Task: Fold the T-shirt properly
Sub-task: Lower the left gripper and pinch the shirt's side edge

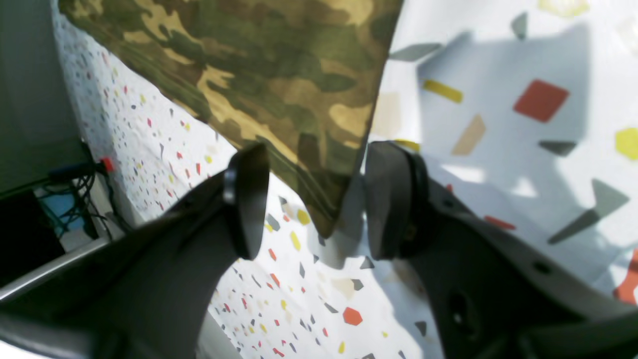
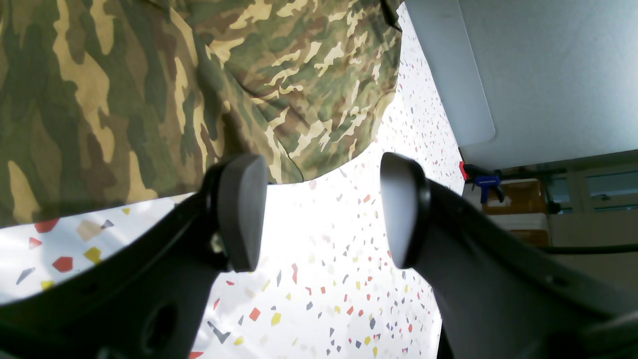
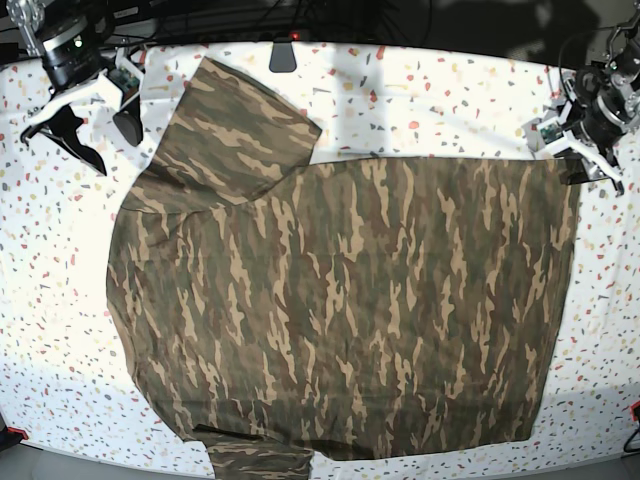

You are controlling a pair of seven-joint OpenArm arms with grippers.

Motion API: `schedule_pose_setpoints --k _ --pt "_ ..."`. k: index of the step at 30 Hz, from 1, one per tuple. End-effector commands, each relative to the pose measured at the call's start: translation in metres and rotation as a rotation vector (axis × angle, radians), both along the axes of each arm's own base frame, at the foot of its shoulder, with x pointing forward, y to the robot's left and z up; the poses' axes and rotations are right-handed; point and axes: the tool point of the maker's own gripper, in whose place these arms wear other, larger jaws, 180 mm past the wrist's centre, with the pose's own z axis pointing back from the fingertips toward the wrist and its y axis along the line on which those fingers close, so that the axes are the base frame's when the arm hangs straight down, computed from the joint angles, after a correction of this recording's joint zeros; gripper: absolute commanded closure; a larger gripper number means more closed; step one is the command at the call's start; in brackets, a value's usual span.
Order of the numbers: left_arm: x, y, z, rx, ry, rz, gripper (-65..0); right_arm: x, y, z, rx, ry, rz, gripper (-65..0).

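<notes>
The large camouflage-print cloth T-shirt (image 3: 340,300) lies spread flat on the speckled white table (image 3: 430,90), its two-o'clock corner between the left pincer (image 1: 311,199)'s parted jaws, ready for pinching, while the right pincer (image 2: 319,209) gapes empty at ten o'clock.

Both arms stretched far apart – left gripper (image 1: 314,199) and right gripper (image 2: 319,214) partly open

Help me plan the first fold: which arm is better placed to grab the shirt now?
Probably the left. Its pincer already straddles a corner of the T-shirt, jaws apart. The right pincer is open over bare tablecloth, beside the sleeve.
</notes>
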Motion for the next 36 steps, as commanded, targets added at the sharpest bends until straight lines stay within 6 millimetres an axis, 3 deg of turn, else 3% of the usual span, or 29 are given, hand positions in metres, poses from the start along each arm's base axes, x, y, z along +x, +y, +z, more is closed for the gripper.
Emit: schedule_pose_setpoints --k 1,7,15,25,31,36 --pt "0.026 0.006 0.021 0.018 -0.111 0.015 -29.5 0.003 0.003 0.010 0.006 -0.037 0.017 -36.1" --pt "0.028 0.010 0.021 0.041 -0.116 0.022 -28.3 0.003 0.003 0.010 0.006 -0.037 0.017 -36.1" --pt "0.028 0.009 0.022 0.039 -0.120 0.019 -2.2 0.003 0.003 0.010 0.006 -0.037 0.017 -36.1" --pt "0.048 0.021 0.051 0.040 -0.310 0.099 -2.5 0.003 0.004 0.011 0.045 -0.035 0.005 -36.1" --pt "0.047 0.022 0.050 0.047 -0.303 0.107 -16.1 0.004 0.005 0.013 0.110 -0.032 -0.014 -36.1" --pt "0.047 0.022 0.050 0.047 -0.303 0.106 -16.6 0.004 0.005 0.013 0.109 -0.031 -0.014 -36.1"
